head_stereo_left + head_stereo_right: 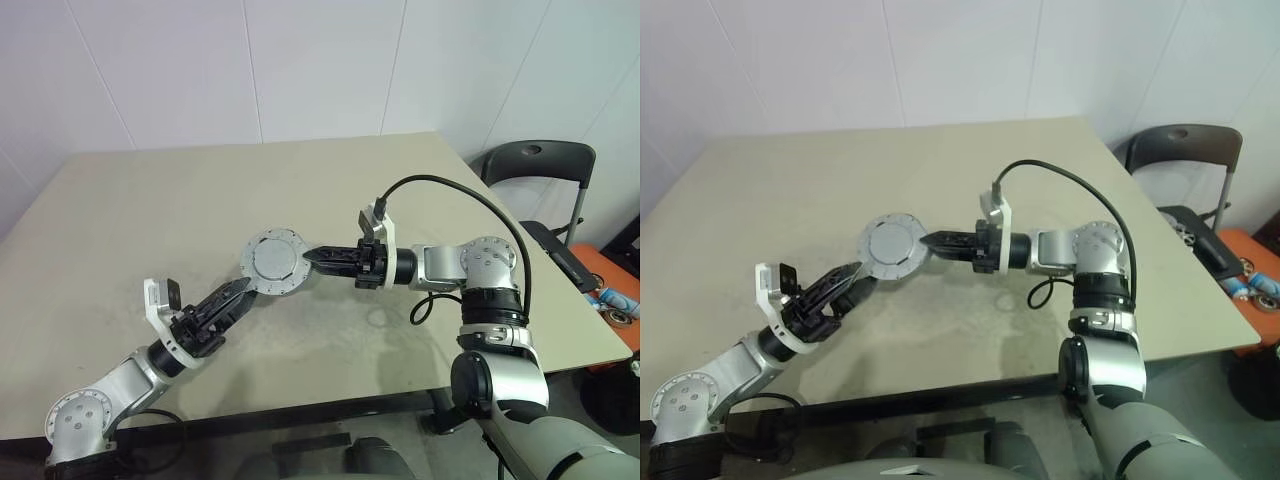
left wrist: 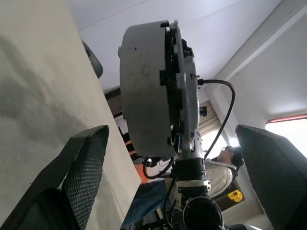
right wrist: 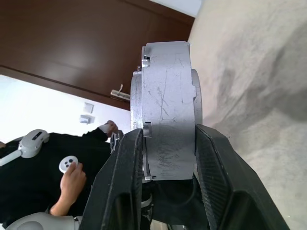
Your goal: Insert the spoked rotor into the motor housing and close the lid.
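Your right claw (image 1: 312,257) pinches the round grey metal motor housing (image 1: 273,261) by its edge, holding it level in the air above the beige table (image 1: 200,200), flat face toward the head camera. Your left claw (image 1: 237,292) sits just below the housing, its black fingers (image 2: 81,167) spread wide and apart from it.

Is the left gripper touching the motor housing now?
Apart. The left wrist view shows the left gripper open, fingers clear of the motor housing.
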